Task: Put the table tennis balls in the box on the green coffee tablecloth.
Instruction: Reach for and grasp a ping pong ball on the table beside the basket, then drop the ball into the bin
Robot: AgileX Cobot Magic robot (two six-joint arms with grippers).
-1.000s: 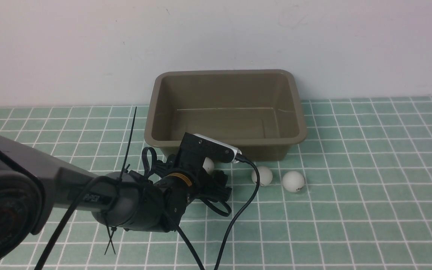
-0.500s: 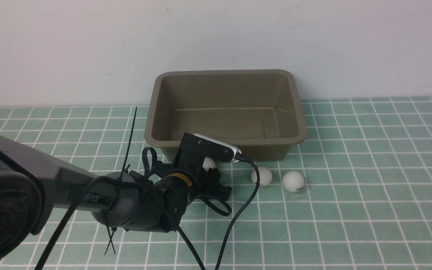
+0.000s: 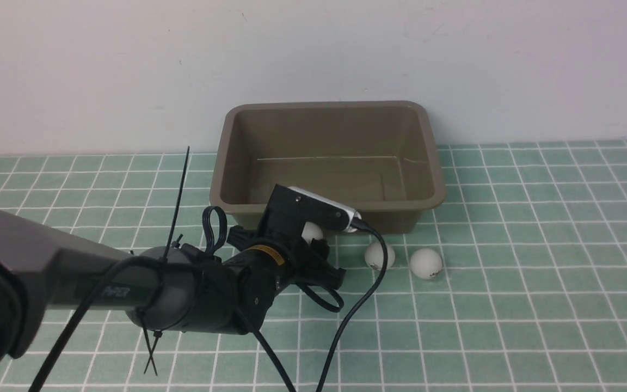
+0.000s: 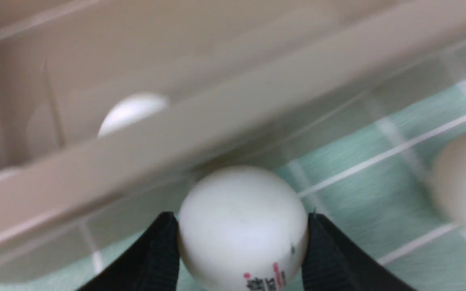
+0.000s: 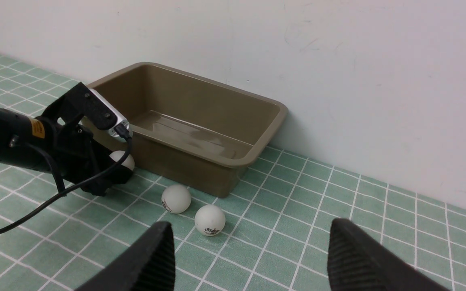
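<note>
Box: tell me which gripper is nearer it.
Left. The left gripper holds a ball just in front of the box; the right gripper is open, farther off, past two loose balls.

four white table tennis balls (image 3: 426, 263) in view, two loose on the one green checked tablecloth (image 3: 509, 326), one held in the left gripper (image 4: 241, 220), one glimpsed inside the one olive-brown box (image 3: 327, 105), two grippers counting the right gripper (image 5: 251, 230)

Dark arm (image 3: 101, 283), black cables (image 3: 346, 321), zip ties (image 3: 179, 190)
</note>
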